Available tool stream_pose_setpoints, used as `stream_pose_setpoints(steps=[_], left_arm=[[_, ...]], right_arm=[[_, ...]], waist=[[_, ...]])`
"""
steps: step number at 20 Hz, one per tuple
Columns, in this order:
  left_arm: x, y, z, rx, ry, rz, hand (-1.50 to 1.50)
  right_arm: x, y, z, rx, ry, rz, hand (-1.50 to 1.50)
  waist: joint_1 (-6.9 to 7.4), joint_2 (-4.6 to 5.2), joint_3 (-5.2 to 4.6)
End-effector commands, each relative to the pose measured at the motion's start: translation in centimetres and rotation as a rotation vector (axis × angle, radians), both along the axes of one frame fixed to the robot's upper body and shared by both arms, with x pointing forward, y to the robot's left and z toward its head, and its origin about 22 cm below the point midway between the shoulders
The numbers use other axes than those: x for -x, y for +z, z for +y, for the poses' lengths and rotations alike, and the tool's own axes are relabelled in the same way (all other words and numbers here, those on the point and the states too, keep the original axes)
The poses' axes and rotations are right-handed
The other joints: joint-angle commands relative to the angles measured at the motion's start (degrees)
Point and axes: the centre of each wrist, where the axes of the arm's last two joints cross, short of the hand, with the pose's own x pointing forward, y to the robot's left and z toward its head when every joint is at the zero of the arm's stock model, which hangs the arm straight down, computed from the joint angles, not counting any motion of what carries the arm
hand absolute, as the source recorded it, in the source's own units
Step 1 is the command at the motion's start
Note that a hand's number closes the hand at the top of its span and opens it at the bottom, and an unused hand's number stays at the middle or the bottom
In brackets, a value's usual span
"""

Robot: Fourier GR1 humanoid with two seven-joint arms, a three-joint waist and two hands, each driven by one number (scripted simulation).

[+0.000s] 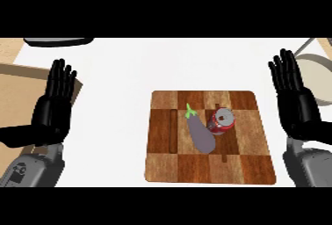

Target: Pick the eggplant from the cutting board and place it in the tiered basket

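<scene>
You can see the eggplant (pixel 202 134) lying at a slant in the middle of the wooden cutting board (pixel 246 169), its green stem pointing to the upper left and a red can (pixel 221 121) standing upright touching its right flank. Your left hand (pixel 52 110) at the frame's left and your right hand (pixel 297 105) at the frame's right both rest released, fingers straight and grasping nothing. Only an edge of the tiered basket (pixel 319 66) shows at the upper right.

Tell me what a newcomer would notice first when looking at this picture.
The eye falls first on the checkered wooden cutting board right of centre, where a purple eggplant lies close beside a red can. Next come the black hands: the left hand at the view's left, the right hand at its right, both open and upright, resting.
</scene>
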Motion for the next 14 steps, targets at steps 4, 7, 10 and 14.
stream_pose_setpoints(steps=[4, 7, 10, 14], left_arm=[[0.0, -1.5, 3.1, -0.261, 0.038, 0.140, 0.00], [0.9, -2.9, 4.8, -0.268, 0.100, 0.232, 0.00], [0.9, -2.7, 5.2, -0.364, 0.062, 0.242, 0.00], [0.4, -3.1, 4.9, -0.386, 0.060, 0.306, 0.00]], right_arm=[[-1.6, -3.9, 0.9, 0.091, -0.017, 0.592, 1.50], [-2.7, 1.5, -2.7, -0.158, -0.444, 0.157, 1.50], [0.2, -7.3, -6.1, 0.461, -0.473, 0.908, -1.50], [-3.3, -1.9, -2.0, 0.593, -0.495, 0.998, -1.50]], waist=[[4.00, -0.99, -1.74], [-2.65, -3.65, -1.01], [3.38, -0.87, -2.67], [3.07, -2.37, -2.29]])
